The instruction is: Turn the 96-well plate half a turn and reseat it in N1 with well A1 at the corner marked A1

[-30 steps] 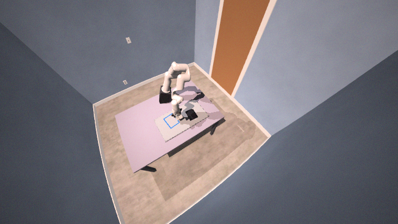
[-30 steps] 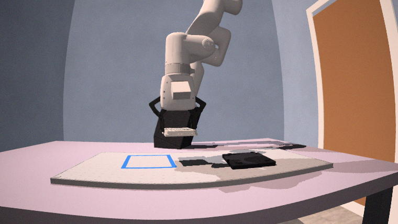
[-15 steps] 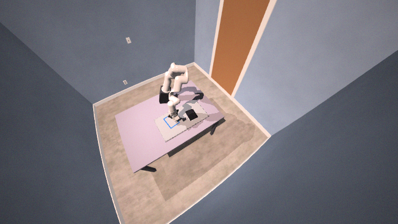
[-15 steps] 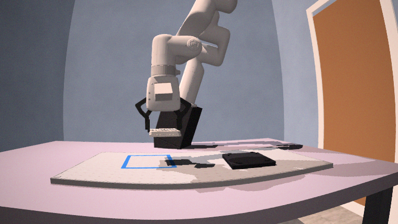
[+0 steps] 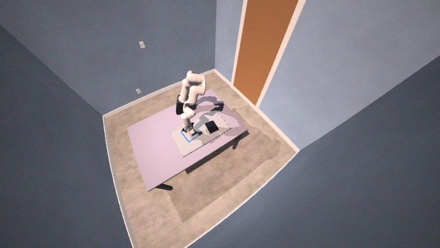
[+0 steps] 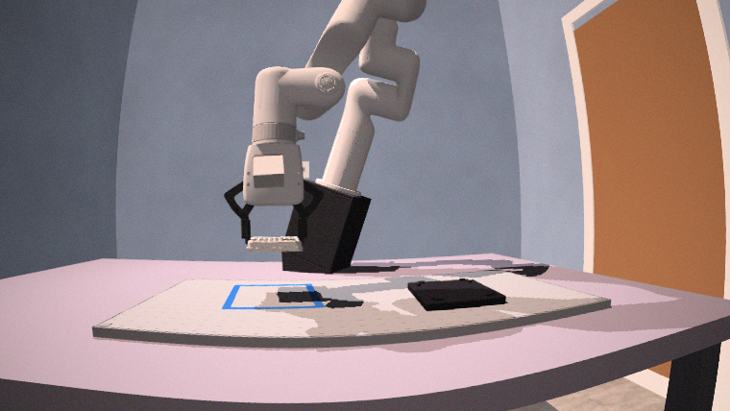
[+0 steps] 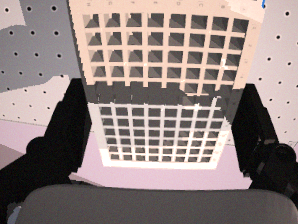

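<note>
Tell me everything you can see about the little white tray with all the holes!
The 96-well plate is a flat, pale rectangle that looks like plastic, with rows of small square wells across its top. It hangs level in the air, right way up, above the blue taped outline. The gripper pinches it from two opposite sides with black fingers. Nothing else touches it.
</note>
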